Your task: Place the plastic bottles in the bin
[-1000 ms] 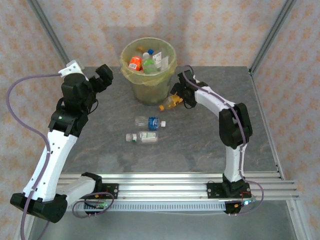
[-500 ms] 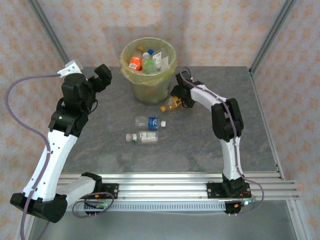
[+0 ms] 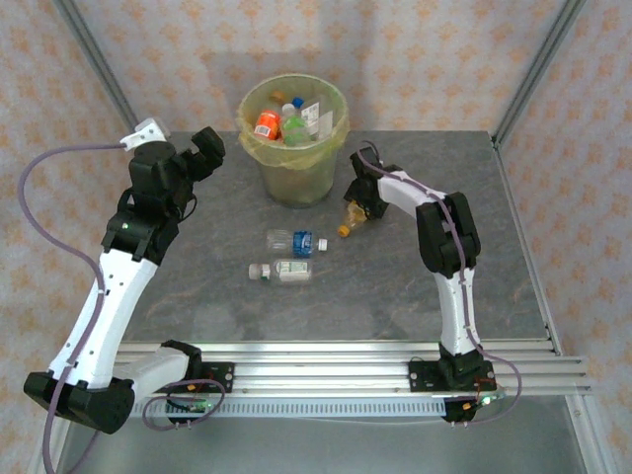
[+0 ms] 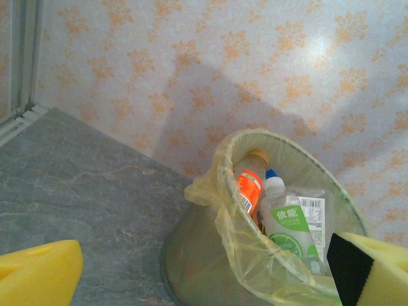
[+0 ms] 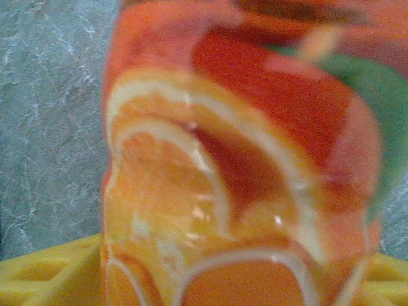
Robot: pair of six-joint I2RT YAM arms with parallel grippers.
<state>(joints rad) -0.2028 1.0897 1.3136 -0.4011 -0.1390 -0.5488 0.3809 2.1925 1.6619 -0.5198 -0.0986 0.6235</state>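
Orange bottle (image 5: 236, 166) clamped in right claw (image 3: 357, 205), cap slanting down-left, left claw (image 3: 200, 153) apart.

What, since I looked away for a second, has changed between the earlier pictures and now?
The right gripper closed its jaws on the orange bottle beside the bin and swung its cap toward the near edge. The left gripper, open, barely shifted; the blue-labelled bottle, the white-labelled bottle and the bin stayed put.
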